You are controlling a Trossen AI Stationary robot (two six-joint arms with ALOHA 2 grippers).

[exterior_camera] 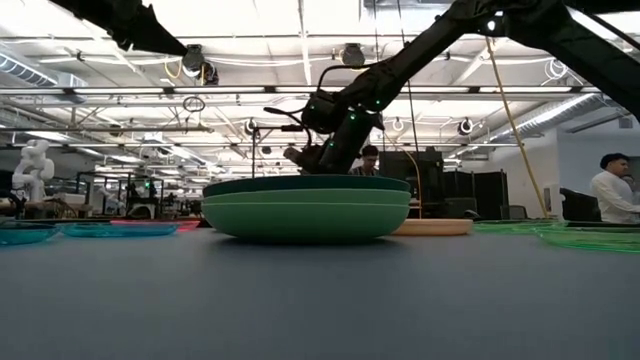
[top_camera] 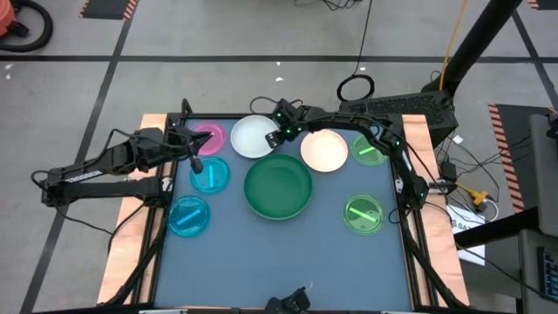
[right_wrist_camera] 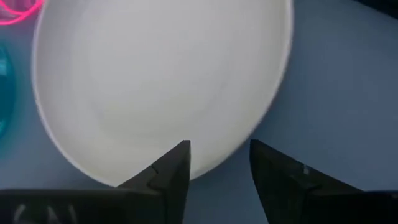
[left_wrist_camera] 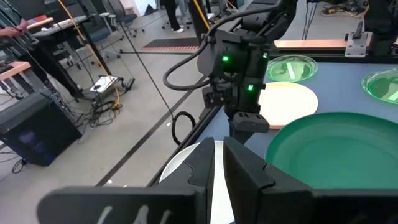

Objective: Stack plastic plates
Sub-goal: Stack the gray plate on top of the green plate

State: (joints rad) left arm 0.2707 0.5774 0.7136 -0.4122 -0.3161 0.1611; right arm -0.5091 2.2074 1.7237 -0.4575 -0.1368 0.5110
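High view gives us the layout: a stack of large green plates sits near the middle of the blue-grey table, with a white plate and a cream plate just behind it, side by side. At the far left corner lies a small pink plate; in front of it sit 2 small blue plates, one just left of the green stack and one nearer the front. On the right side we see 2 small green striped plates, one beside the cream plate and one nearer the front. From the low view we count 2 tones in the big stack, a darker green rim lying on a lighter green one. The right gripper reaches in from the right and hangs over the near-right edge of the white plate, between it and the cream plate. Its wrist view shows its fingers parted moderately, straddling the white plate's rim from above; we cannot tell whether they touch it, and nothing is held between them. The left gripper hovers by the pink plate and the farther blue plate; its own camera shows its fingers close together with only a narrow gap and nothing in it. In the room behind the table, a person stands at the right.
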